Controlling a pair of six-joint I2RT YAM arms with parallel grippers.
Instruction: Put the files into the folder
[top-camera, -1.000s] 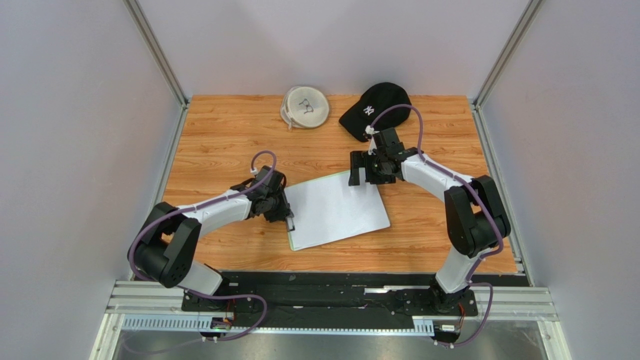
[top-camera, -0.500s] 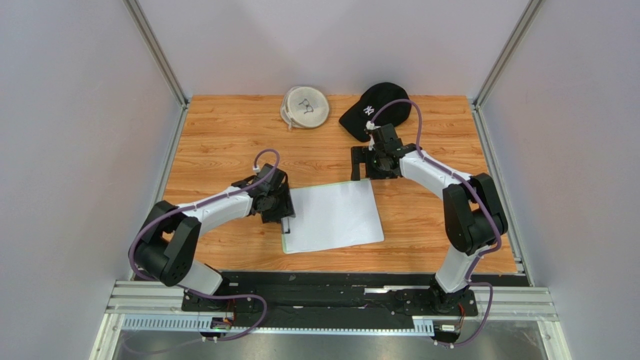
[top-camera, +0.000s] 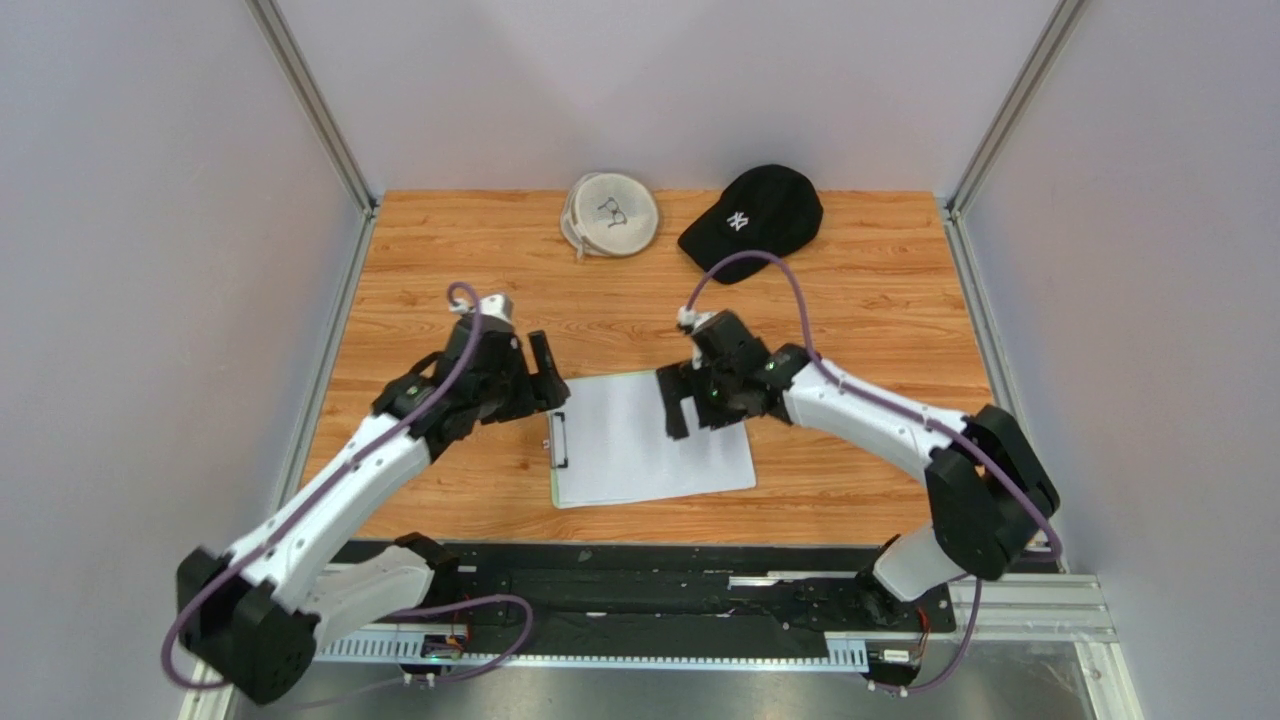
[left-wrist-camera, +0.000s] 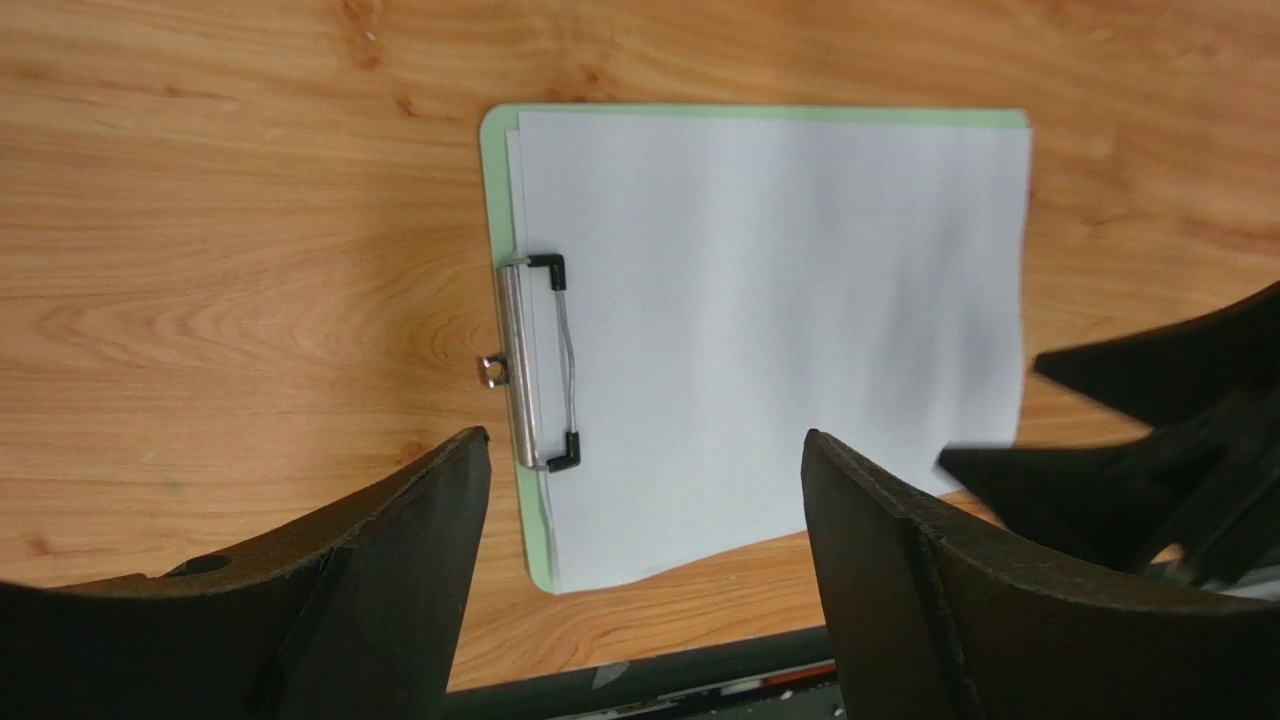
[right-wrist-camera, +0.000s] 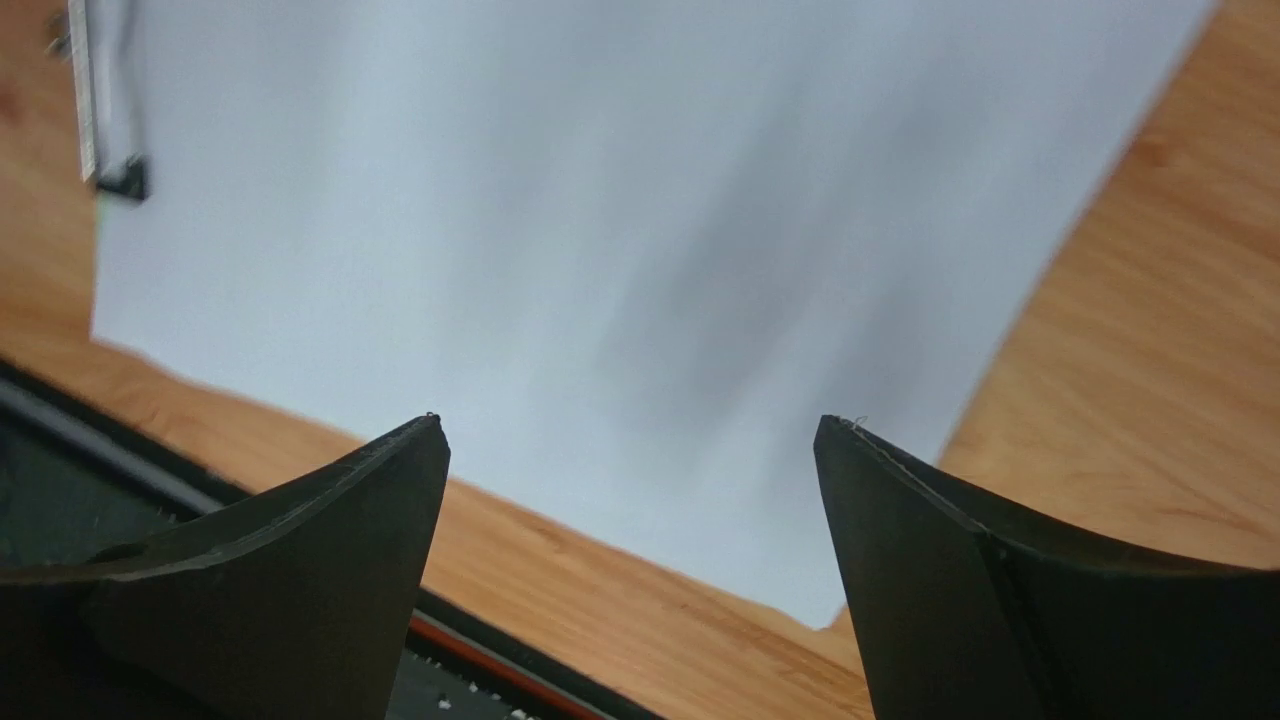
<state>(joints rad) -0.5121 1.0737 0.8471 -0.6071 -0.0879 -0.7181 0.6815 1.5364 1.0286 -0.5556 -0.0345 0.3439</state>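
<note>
Wooden bench (top-camera: 451, 255) holds one mint folder (left-wrist-camera: 496, 180) by its near edge, mostly hidden beneath white files (top-camera: 654, 438), blank side up, number unclear. Two grippers hover empty, spread wide: left gripper (left-wrist-camera: 643, 450) by the clipped end, right gripper (right-wrist-camera: 631, 428) over the sheets. One black cap (top-camera: 759, 210) sits at the far edge; one clip (left-wrist-camera: 537, 365) pins the sheets.

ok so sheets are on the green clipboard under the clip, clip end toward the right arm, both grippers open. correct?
Not quite. The clip sits at the clipboard end nearer the left gripper, not the right arm; the top view shows it. The rest holds: the sheets lie under the clip, and the left gripper and right gripper are both open.
</note>
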